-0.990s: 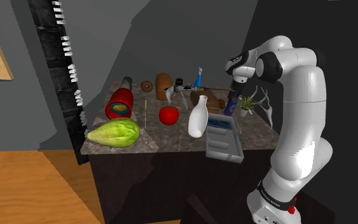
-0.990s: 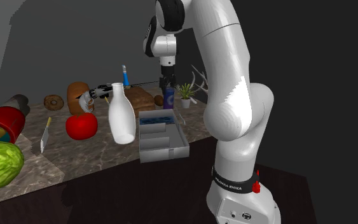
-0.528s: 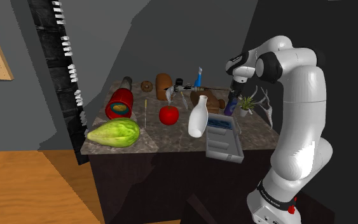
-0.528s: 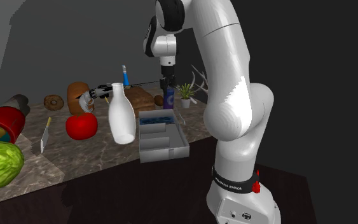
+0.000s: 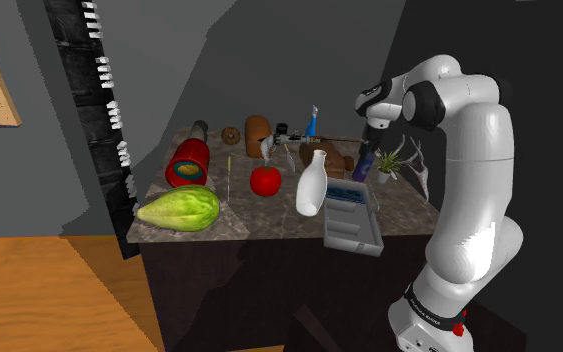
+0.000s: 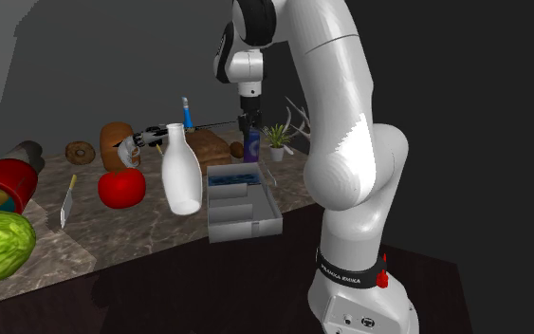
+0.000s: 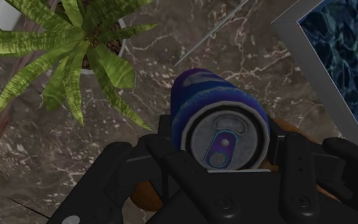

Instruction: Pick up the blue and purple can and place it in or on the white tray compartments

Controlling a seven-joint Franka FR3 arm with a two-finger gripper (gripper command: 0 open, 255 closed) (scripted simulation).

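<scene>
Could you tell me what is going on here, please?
The white arm's black gripper is closed around the top of the blue and purple can, next to a potted plant on the marble counter. The can is not yet in the white tray, which sits nearby at the counter's edge.

On the worktop (image 6: 141, 237) the can (image 6: 252, 144) stands at the back with the plant (image 6: 277, 138) just beside it on the second exterior view's right, the tray (image 6: 246, 228) lies in front of both, and the bottle (image 6: 181, 176) stands just left of the tray, the tomato (image 6: 121, 188) farther left.
</scene>
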